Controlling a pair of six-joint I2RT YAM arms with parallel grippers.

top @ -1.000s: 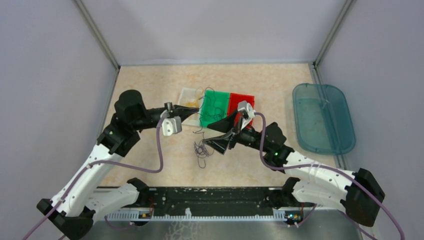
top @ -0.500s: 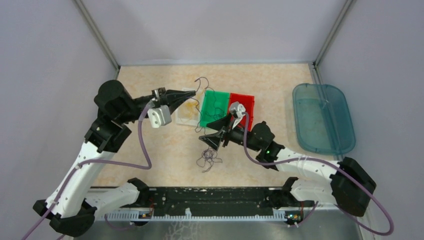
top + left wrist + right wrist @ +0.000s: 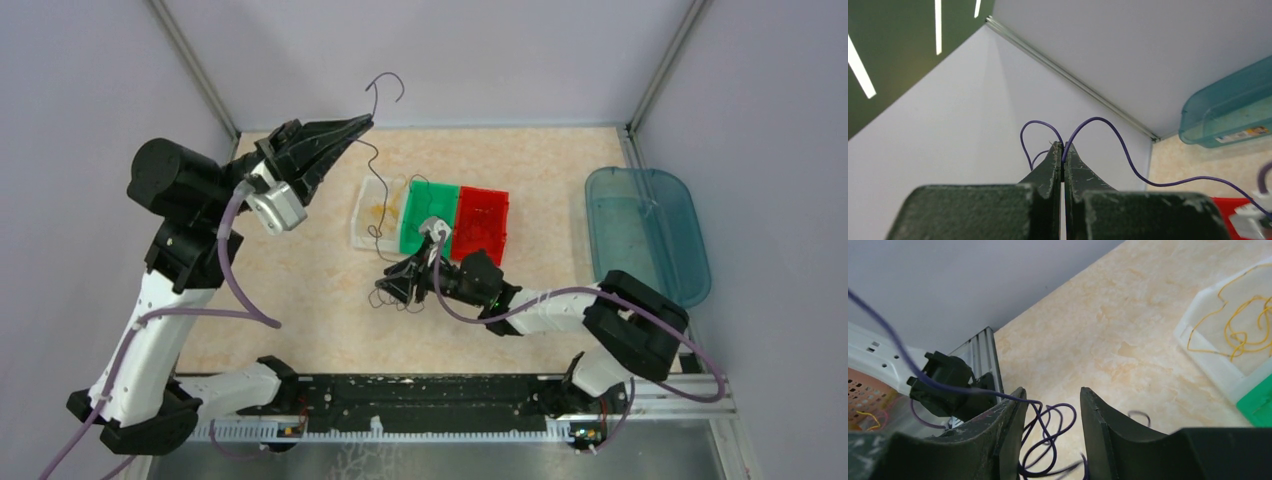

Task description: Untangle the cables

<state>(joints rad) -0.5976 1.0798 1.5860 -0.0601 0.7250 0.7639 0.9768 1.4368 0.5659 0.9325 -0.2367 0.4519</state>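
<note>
Beige marbled tabletop [image 3: 300,300], lilac walls on three sides. One dark purple cable [image 3: 1096,119] is held up in the air at the back left. Its free end is curled into a hook just above the pinch. From there it drops steeply to a purple tangle [image 3: 1048,432] hanging in the air, just in front of the clear tray [image 3: 1208,360]. The cable's long axis is thus steep: seen from above, it runs from back to front with a slight drift right. The upper end points up and away, the lower end toward the arm bases.

The left gripper [image 3: 1063,146] is seen pressed tight together, with the cable nipped at the very fingertips. The right gripper [image 3: 1050,396] is set at the tangle with its fingers spread. Loops are seen in the gap, but no clamp on them is shown.

The tangle is far nearer the right arm; the left is well apart from it and high. Probably the tangle has to be pinned by the right so the strand can be drawn out along that steep line.

Yellow cables [image 3: 1243,325] are coiled in the clear tray, apart from the tangle. A green bin [image 3: 440,225] and a red bin [image 3: 485,215] are beside it.
</note>
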